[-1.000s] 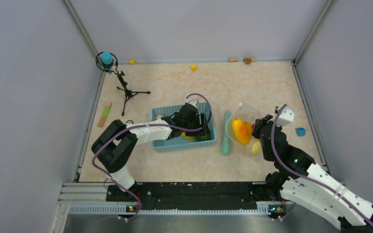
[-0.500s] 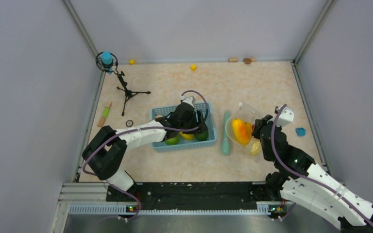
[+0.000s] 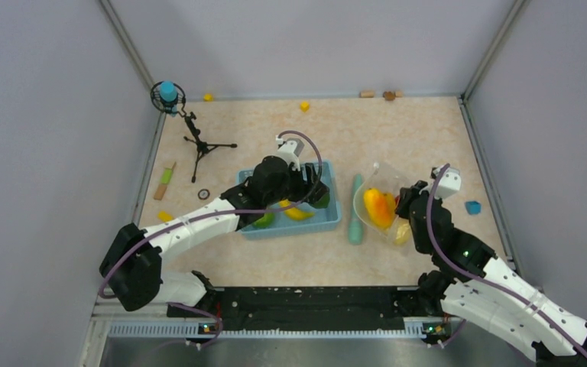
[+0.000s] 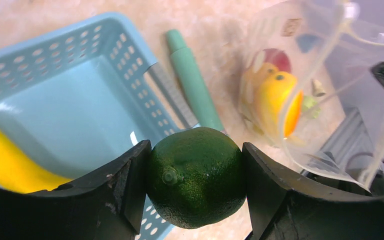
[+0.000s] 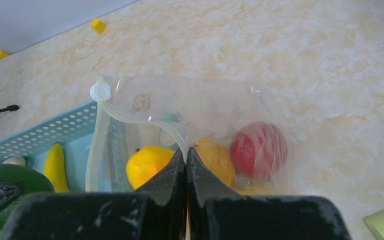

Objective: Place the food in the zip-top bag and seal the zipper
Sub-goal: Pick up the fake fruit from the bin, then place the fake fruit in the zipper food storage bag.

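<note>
On beige marbled counter point(image 3: 275, 130): blue basket point(image 3: 306, 227), teal stick point(image 3: 356, 222) beside it, clear bag point(image 3: 388, 177), black tripod point(image 3: 199, 145), yellow block point(image 3: 304, 106), blue block point(image 3: 472, 207).

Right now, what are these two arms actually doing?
They are packing toy food into a clear zip-top bag. The left gripper holds a dark green avocado above the light-blue basket, where a banana lies. The right gripper pinches the bag's rim, its mouth open toward the basket. An orange-yellow fruit and a red fruit are already inside. The zipper is not sealed.
</note>
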### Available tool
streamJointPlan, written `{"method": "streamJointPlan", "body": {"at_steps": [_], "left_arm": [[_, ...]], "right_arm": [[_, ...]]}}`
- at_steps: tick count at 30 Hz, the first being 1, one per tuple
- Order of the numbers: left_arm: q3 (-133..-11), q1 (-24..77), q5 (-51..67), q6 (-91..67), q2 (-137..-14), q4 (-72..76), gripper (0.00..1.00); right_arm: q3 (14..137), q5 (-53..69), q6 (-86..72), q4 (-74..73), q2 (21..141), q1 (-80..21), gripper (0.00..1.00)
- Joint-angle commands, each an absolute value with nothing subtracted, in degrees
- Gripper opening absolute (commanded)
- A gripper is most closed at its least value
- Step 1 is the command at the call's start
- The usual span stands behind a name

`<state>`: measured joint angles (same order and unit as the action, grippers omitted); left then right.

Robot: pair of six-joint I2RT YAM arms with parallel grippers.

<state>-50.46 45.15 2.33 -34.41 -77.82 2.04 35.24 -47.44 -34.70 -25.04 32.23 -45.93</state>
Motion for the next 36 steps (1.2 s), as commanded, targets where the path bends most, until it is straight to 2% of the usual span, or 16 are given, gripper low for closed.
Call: {"method": "streamJointPlan", "body": {"at_steps": [1,11,19,30,36], "left_arm": [[-49.59,45.75,10.09,-29.01,-74.05,11.01,0.3],[-50.27,49.54,20.32,-25.69,-74.97,18.26,0.3],[-51.74,51.33,23.42,-25.94,-75.65,23.84,0.3],[-56.64,55.75,14.5,-25.92,-83.03,28.4,0.3],[-59.76,57.09,11.53,-25.93,-86.73,28.54,0.31]], "right_arm": [[35.25,-46.69,-33.85,-22.06,31.26,-45.81,0.0],[34.98,-44.3,-32.87,-21.35,31.17,-45.81,0.0],[34.59,-41.92,-32.46,-20.58,29.96,-45.82,0.0],[35.12,-38.42,-34.64,-20.95,27.81,-45.86,0.0],[37.62,-32.22,-38.54,-23.15,28.91,-45.84,0.0]]}}
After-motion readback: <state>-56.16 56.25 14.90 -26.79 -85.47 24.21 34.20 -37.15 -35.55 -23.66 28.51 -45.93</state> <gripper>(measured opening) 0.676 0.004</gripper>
